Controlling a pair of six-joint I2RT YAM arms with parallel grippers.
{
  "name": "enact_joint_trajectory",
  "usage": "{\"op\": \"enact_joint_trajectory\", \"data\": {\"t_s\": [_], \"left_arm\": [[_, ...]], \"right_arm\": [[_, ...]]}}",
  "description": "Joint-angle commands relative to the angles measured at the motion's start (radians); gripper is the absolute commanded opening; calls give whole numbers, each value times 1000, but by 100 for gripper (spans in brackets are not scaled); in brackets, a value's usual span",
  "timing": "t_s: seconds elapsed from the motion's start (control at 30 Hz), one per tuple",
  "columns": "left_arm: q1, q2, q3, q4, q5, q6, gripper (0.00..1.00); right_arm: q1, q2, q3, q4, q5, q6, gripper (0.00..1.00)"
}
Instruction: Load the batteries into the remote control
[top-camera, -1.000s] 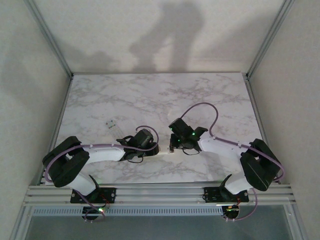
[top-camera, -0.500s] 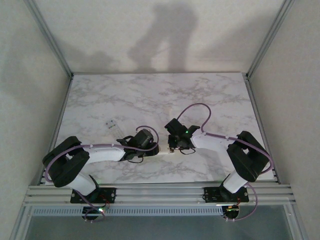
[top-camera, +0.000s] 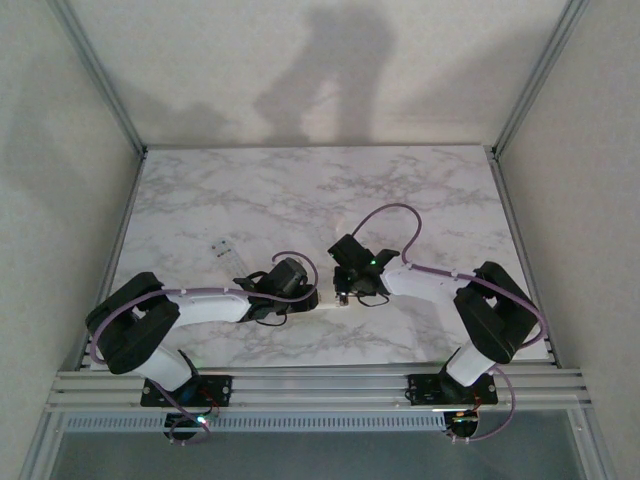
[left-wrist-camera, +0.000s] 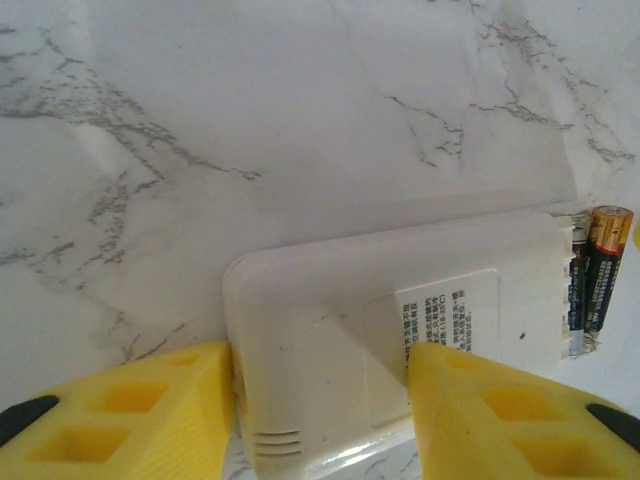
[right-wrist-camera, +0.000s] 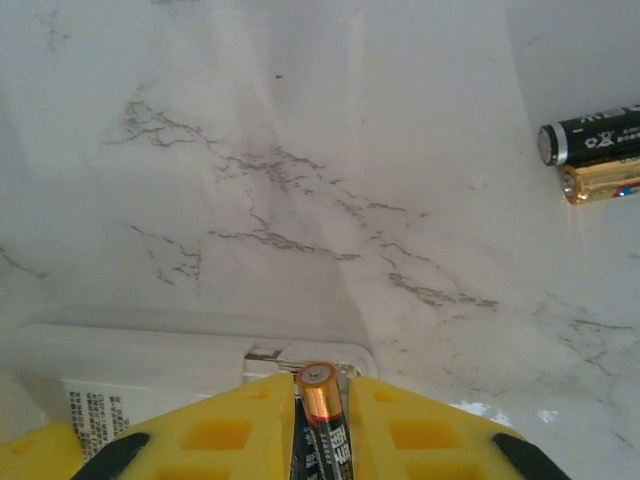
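The remote control (left-wrist-camera: 330, 330) lies back side up, its printed label showing, and my left gripper (left-wrist-camera: 320, 368) is shut on its sides. At the remote's far end a dark battery with an orange tip (left-wrist-camera: 600, 270) stands at the open compartment. In the right wrist view that battery (right-wrist-camera: 322, 420) is pinched between the yellow fingers of my right gripper (right-wrist-camera: 320, 388), its tip over the end of the remote (right-wrist-camera: 150, 360). Two more batteries (right-wrist-camera: 595, 135) lie together on the marble at the upper right. From above, both grippers (top-camera: 310, 297) (top-camera: 343, 290) meet near the table's front.
A small pale flat piece (top-camera: 222, 248) lies on the marble table (top-camera: 300, 190) behind the left arm. Metal frame posts (top-camera: 100, 75) rise at the back corners, and a rail (top-camera: 320, 385) runs along the near edge.
The right arm has drawn its elbow in and shifted the gripper slightly left toward the remote's end. The left arm and the remote have stayed put.
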Motion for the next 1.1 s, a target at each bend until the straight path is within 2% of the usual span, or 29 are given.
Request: {"op": "enact_joint_trajectory", "data": {"t_s": [0.0, 0.73, 1.07], "left_arm": [[-27, 59, 9, 77, 65, 9, 48], [-28, 62, 12, 78, 62, 7, 48], [-27, 65, 22, 74, 64, 5, 48]], "right_arm": [[6, 34, 28, 1, -2, -17, 21], [18, 2, -55, -47, 21, 46, 8], [97, 25, -74, -114, 116, 65, 6]]}}
